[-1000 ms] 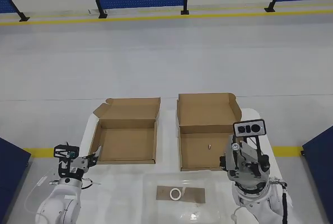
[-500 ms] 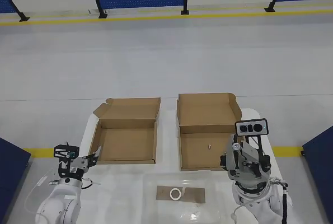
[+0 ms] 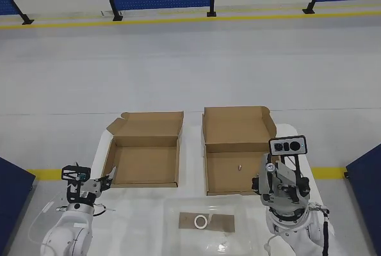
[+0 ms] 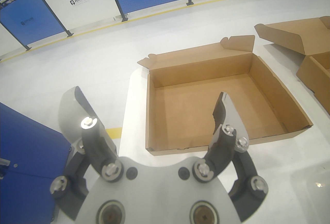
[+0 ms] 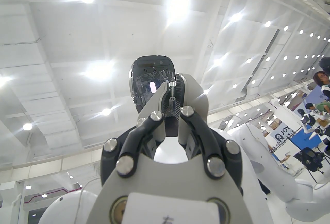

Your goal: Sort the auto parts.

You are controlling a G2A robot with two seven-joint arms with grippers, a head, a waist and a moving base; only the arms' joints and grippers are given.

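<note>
My right gripper (image 5: pixel 168 89) points up, away from the table, and is shut on a small threaded screw (image 5: pixel 172 96) with a silver head. The right arm (image 3: pixel 283 192) stands at the table's near right, beside the right cardboard box (image 3: pixel 217 179). One small metal part (image 3: pixel 239 168) lies in that box. The left cardboard box (image 3: pixel 143 165) (image 4: pixel 221 106) holds nothing. My left gripper (image 3: pixel 107 178) (image 4: pixel 149 96) hovers open just in front of its near left corner. A white ring (image 3: pixel 201 221) rests on a brown card (image 3: pixel 222 223).
The card lies in a clear plastic tray (image 3: pixel 177 237) at the table's near middle, with another small part (image 3: pixel 221 246) close to the front edge. Both box lids stand open toward the far side. A blue panel (image 4: pixel 31 147) flanks the table's left.
</note>
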